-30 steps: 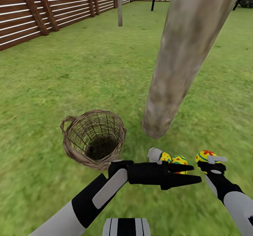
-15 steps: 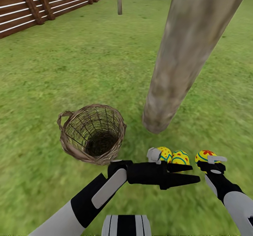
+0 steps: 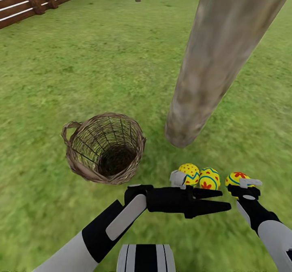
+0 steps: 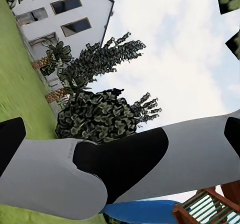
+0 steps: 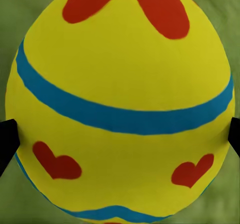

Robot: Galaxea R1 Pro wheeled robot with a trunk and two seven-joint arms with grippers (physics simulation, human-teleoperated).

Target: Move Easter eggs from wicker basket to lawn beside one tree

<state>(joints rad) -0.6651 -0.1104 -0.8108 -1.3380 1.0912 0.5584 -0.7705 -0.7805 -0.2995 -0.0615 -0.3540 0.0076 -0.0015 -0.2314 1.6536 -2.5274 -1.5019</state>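
Green lawn spreads across the garden, with a brown slatted fence at its far edge. From the head camera, the thick, pale grey-tan trunk of the tree leans out of the grass, and everything else can be placed against its base.

Near the trunk's base, on the fence side, the wicker basket stands upright on the grass, one loop handle showing on its left side; its dark inside holds no egg that can be seen. Two Easter eggs lie on the lawn just beside the foot of the trunk, on the robot's side of it, touching or nearly touching each other. The third egg sits a little apart from that pair, farther from the trunk.

The right gripper is at this third egg. Its wrist camera shows the egg close up between two dark fingertips, one at each side and right at the shell, so the claw is clenched on it. Grass shows behind the egg.

The left gripper reaches across in front of the egg pair, its two dark fingers apart with nothing between them; it reads as open and empty. Its wrist camera looks at the right arm, a white house, dark trees and part of a wooden playset.
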